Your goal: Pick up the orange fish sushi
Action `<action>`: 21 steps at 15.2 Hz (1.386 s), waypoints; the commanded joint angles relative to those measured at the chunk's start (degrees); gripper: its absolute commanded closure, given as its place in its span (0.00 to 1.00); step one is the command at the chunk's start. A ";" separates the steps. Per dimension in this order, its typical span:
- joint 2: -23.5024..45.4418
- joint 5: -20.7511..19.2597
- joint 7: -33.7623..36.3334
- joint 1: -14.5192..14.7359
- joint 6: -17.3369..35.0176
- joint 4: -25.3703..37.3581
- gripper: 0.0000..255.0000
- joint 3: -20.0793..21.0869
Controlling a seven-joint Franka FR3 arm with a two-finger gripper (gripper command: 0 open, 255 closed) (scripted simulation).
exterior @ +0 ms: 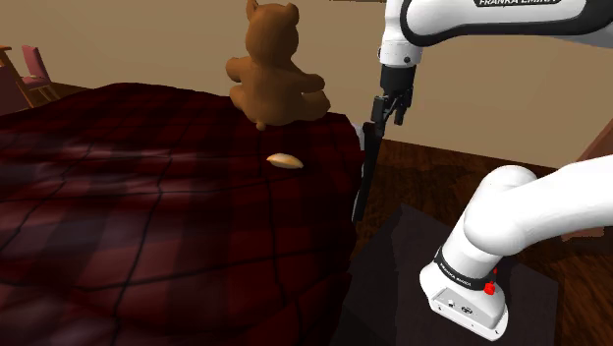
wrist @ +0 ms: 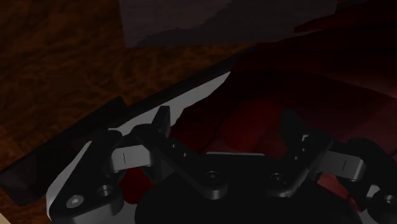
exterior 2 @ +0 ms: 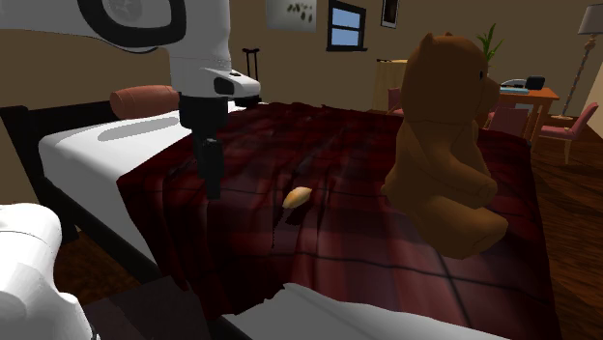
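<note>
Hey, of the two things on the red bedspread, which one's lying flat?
The sushi, a small pale orange oval flat on the bedspread. The brown teddy bear sits upright and is far bigger.

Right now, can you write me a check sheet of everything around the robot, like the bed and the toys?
Surface: bed with a dark red checked quilt.
Job's things: pale orange sushi lying on the quilt, untouched.
Clutter: brown teddy bear sitting upright on the quilt, beyond the sushi and apart from it.
Grippers: gripper hangs over the bed's edge, away from the sushi, jaws apart and holding nothing.
Cables: nothing seen.
Surroundings: wooden floor, desk, pink chair, window.
</note>
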 commanded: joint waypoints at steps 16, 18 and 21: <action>28.37 0.78 -8.00 6.65 22.54 9.63 0.00 2.60; 32.21 0.75 -8.96 7.37 24.60 11.92 0.00 3.13; 37.93 0.56 -10.32 8.38 27.26 15.74 0.00 4.02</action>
